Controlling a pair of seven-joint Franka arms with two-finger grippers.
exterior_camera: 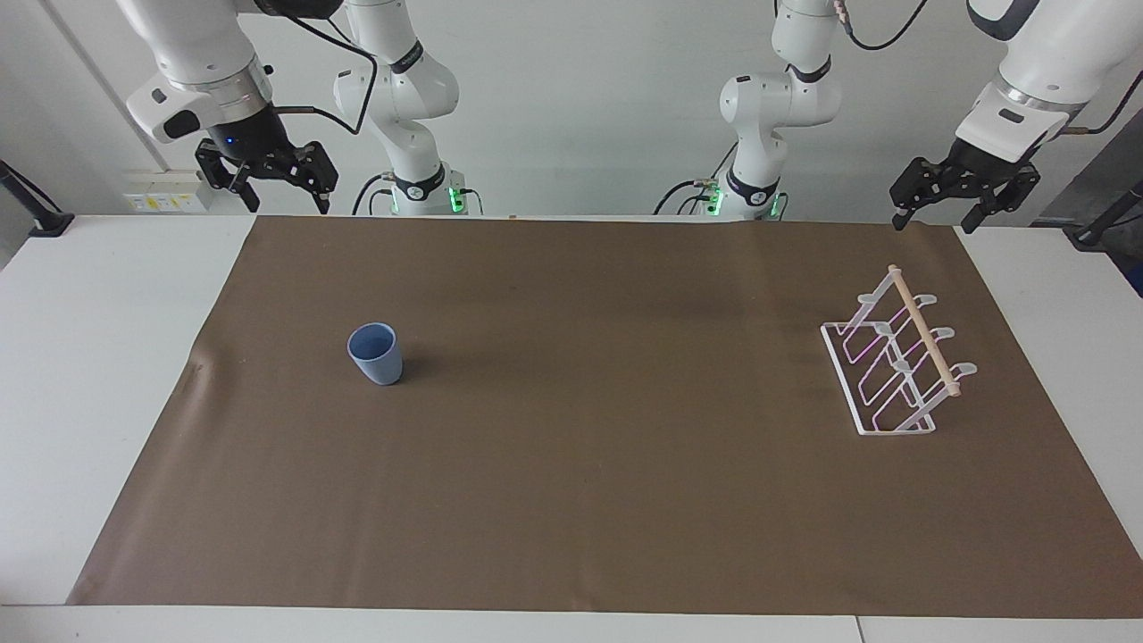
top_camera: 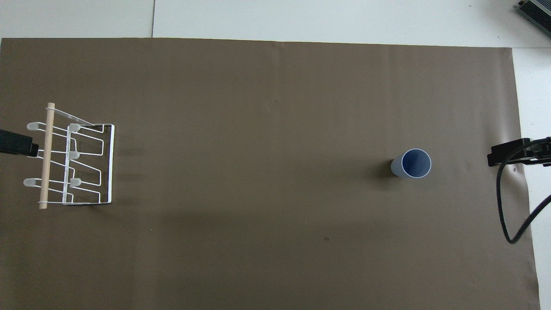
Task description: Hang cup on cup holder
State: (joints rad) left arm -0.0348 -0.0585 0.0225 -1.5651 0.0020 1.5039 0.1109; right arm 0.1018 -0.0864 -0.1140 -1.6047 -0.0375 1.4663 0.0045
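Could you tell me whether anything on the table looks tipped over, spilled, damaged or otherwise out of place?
Nothing stands out. The cup stands upright, mouth up, on the brown mat toward the right arm's end. The cup holder sits level at the left arm's end, its prongs bare. Both the left gripper and right gripper hang open and raised.

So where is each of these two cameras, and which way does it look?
Facing view: high across the table, looking at the robots; both arms show, right gripper and left gripper raised and open.
Overhead view: high above the robots' end, looking steeply down; only gripper tips show at the edges.
Both show the cup upright on the brown mat and the cup holder.
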